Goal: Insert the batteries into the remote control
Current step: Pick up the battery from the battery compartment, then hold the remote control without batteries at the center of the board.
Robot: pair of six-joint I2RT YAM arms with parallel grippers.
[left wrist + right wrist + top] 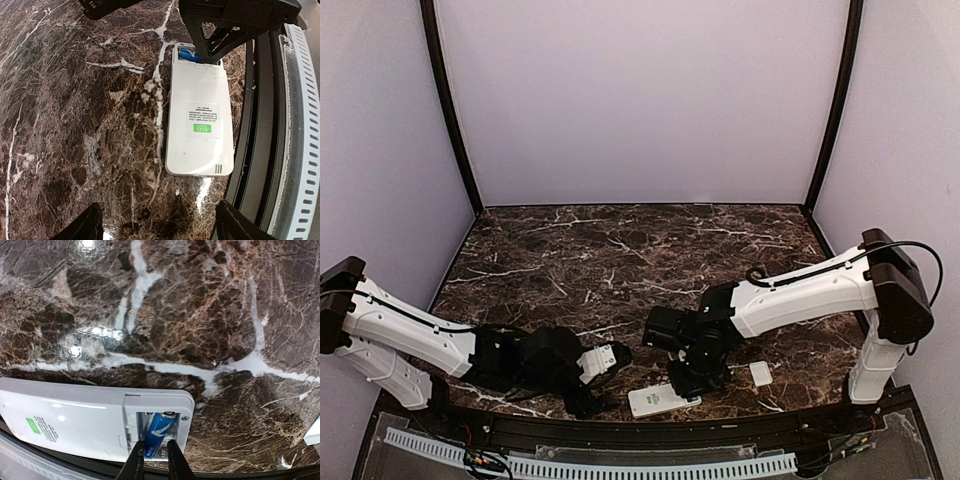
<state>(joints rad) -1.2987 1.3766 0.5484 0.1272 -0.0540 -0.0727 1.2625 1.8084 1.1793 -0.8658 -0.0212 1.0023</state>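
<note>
The white remote control [663,400] lies back up at the table's near edge, its green label [202,129] showing and its battery compartment open. One blue battery [159,432] sits tilted in that compartment and also shows in the left wrist view [189,54]. My right gripper [154,460] stands over the compartment [692,385], its fingers narrowly apart astride the battery's near end; the left one touches it and a spring shows beside the right one. My left gripper [160,227] is wide open and empty just short of the remote's label end [607,380]. No other battery shows.
The small white cover piece [761,373] lies on the marble to the right of the remote and shows at the right edge of the right wrist view [312,432]. A black rail [260,130] runs along the table's near edge right beside the remote.
</note>
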